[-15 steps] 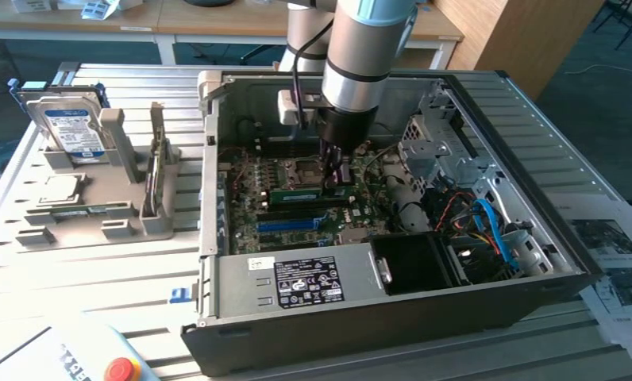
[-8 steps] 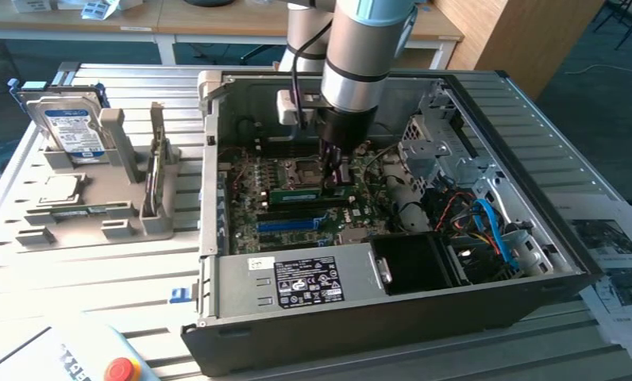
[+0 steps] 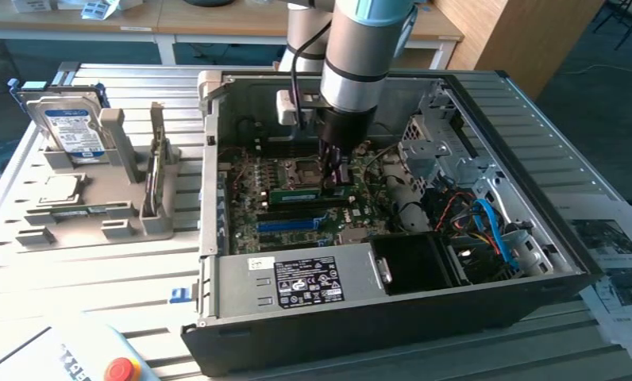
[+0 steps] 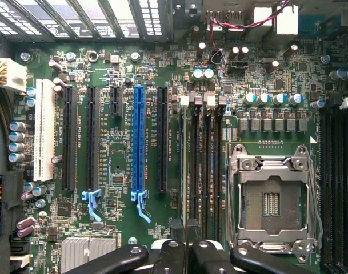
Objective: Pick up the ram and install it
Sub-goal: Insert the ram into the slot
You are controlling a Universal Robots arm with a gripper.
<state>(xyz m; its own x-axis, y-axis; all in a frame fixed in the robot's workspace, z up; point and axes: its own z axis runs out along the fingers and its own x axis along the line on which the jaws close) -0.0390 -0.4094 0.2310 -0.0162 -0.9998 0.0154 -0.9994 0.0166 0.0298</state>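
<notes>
Since a memory stick has to go down edge-first into a narrow slot, the ram (image 3: 294, 194) is held upright on its long edge. It is pinched between the nearly closed fingers of the end effector (image 3: 332, 181), which is reached straight down into the open computer case (image 3: 294, 337).

In the exterior view the green stick is seen low over the motherboard (image 3: 255, 214), just at six o'clock of the processor socket (image 3: 300, 168). Its length is laid along the line of the slots. Whether it is already seated or only resting on a slot cannot be told.

In the wrist view the end effector (image 4: 187, 231) is seen centred over the memory slots (image 4: 205, 165), beside the processor socket (image 4: 274, 200). This alignment is judged to keep the stick parallel to its slot.

Toward nine o'clock of the case in the exterior view, a grey holder (image 3: 94, 226) is stood on the worktop (image 3: 83, 278). A hard drive (image 3: 67, 127) is kept upright in it, well apart from the work.
</notes>
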